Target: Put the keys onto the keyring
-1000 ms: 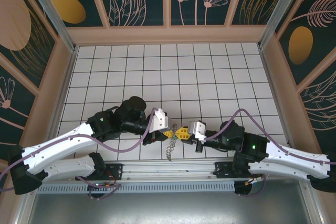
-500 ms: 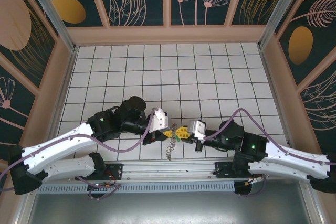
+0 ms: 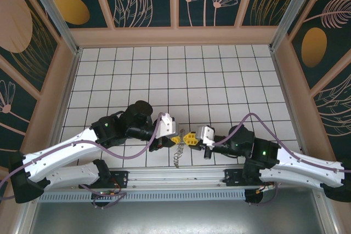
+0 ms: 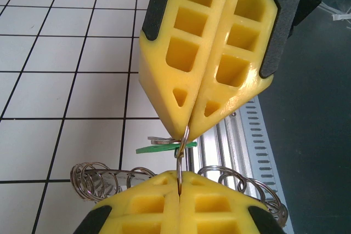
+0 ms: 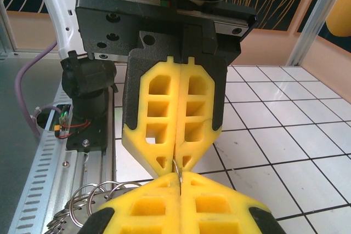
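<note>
Almost nothing has moved in the last second; both arms stay tip to tip well above the near edge of the white tiled counter (image 3: 219, 80). Left fingers (image 4: 159, 204) closed, pinching the thin wire keyring (image 4: 179, 160) at its lower side. Right fingers (image 4: 186, 53) closed too, clamped on the upper side of the same ring. The ring stands upright in the small gap between the two sets of tips. Green key (image 4: 159, 148) lies flat across the ring just under the right tips, with a silvery piece on top; can't tell if it is threaded on. Coiled metal rings (image 4: 101, 173) hang below, beside the left fingers.
</note>
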